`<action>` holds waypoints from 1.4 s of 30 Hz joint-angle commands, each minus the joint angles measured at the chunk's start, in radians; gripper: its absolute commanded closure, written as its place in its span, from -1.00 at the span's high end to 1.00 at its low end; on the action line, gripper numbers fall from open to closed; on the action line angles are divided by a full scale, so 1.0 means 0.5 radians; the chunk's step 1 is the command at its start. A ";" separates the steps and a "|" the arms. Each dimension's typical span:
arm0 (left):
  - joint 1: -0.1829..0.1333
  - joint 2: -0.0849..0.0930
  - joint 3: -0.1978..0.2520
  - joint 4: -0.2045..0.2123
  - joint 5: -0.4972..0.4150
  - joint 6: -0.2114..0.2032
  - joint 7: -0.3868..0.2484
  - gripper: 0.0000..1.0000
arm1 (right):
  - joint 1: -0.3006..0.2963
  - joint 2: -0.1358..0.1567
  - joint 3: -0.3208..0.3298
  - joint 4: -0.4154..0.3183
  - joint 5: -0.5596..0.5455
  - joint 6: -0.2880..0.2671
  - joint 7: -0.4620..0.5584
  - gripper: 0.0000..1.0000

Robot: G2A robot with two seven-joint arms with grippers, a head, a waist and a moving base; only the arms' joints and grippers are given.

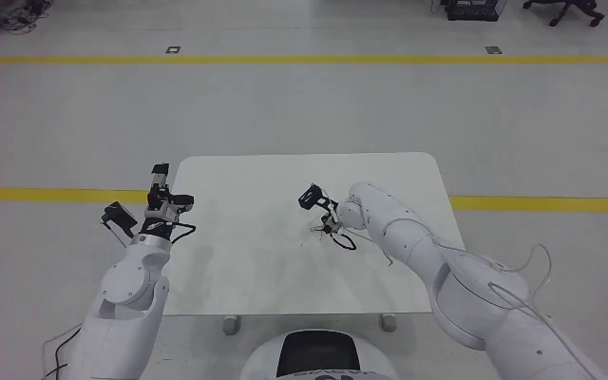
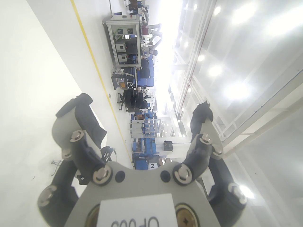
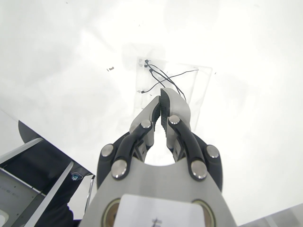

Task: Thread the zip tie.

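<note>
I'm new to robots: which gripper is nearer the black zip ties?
Right. The right gripper is just above the zip ties; the left gripper is far off at the table edge, pointing away.

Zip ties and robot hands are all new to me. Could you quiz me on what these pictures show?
1. True or false: the left hand is open.
2. The black zip ties lie on: A) a clear tray, B) a bowl, C) the floor.
3. Fill in: the hand by the zip ties is the ___ one.
Key: 1 true; 2 A; 3 right hand.
</note>
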 commanded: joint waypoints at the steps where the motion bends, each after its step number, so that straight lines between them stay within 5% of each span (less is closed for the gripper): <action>1: 0.000 0.000 0.000 0.000 0.000 0.000 0.000 1.00 | -0.009 -0.010 -0.002 0.016 -0.010 0.001 -0.024 -1.00; 22: 0.000 0.000 0.000 0.000 0.000 0.000 0.000 1.00 | -0.023 -0.087 -0.096 0.112 0.056 0.001 0.025 -1.00; 42: 0.000 0.000 0.000 0.000 0.000 0.000 0.000 1.00 | -0.045 -0.046 -0.177 -0.045 0.136 0.001 0.220 -1.00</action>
